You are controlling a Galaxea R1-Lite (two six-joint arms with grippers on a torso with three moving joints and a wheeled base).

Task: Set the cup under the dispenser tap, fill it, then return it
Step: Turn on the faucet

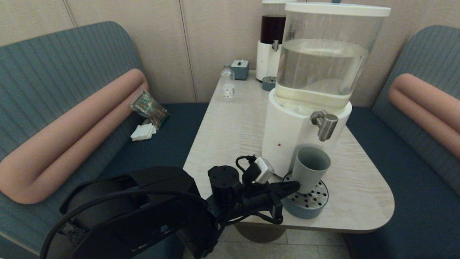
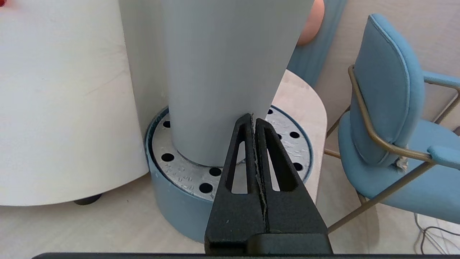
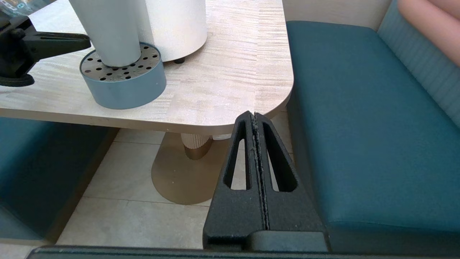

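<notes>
— Where is your cup (image 1: 309,167)?
— On the drip tray (image 1: 312,207), under the tap (image 1: 325,124). Inside hidden.
— Claws?
— Left gripper (image 2: 253,118) pressed together, beside the cup; right gripper (image 3: 253,117) together, off the table (image 3: 230,72).
— Labels?
— Unreadable.

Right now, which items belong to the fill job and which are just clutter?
Job:
- cup, on the drip tray under the tap
- dispenser tap
- left tool, shut, tips at the cup's side

Clutter:
- dark-liquid dispenser
- small bottle
- snack packet on the bench
- right tool, shut, parked off the table edge
</notes>
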